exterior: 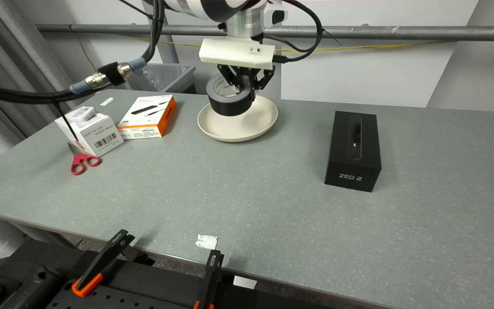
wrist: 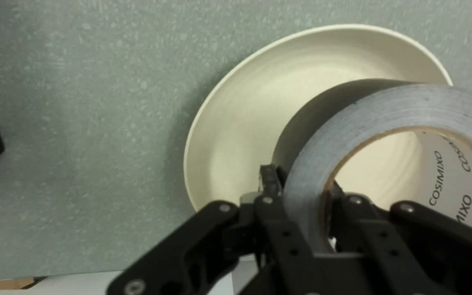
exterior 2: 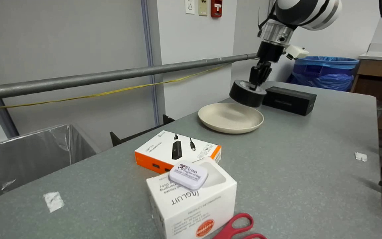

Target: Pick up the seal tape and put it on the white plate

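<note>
Black tape (exterior: 231, 105) hangs above the cream plate (exterior 2: 227, 118); the claw (wrist: 304, 196), nearly closed, pinches the tape's wall. In both exterior views, a black box (exterior: 352, 150) stands to the right.

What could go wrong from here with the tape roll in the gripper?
The gripper pinches just one side of the tape roll, so the roll could swivel or slip. It also hangs tilted above the white plate; if let go like this, it might land edge-first and bounce off-centre.
</note>
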Robot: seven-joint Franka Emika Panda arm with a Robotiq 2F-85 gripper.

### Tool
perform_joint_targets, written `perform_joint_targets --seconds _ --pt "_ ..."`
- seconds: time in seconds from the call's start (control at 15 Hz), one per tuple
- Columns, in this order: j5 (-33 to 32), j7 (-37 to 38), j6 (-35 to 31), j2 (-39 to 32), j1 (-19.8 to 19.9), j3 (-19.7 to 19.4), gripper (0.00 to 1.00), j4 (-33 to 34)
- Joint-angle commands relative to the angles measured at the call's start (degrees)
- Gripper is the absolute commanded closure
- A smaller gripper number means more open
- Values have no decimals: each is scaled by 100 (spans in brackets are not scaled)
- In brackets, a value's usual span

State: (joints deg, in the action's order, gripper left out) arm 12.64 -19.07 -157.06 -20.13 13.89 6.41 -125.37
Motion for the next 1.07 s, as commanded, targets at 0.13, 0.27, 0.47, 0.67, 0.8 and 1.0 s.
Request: perform_joint_targets --seconds 0.13,0.27,0.47,0.67,0.8,1.0 --pt "-375 1005 778 -993 -495 -469 94 1443" --pt "-413 1200 967 -1319 -601 -508 94 1788" --pt "-469 1382 1150 -1726 -714 -534 94 2170" --pt "-504 1483 1325 -2018 -758 -572 94 2456" --pt "-543 1538 1423 -2178 -773 -616 94 2615" --pt "-570 1616 1517 -2355 -789 -663 94 2807"
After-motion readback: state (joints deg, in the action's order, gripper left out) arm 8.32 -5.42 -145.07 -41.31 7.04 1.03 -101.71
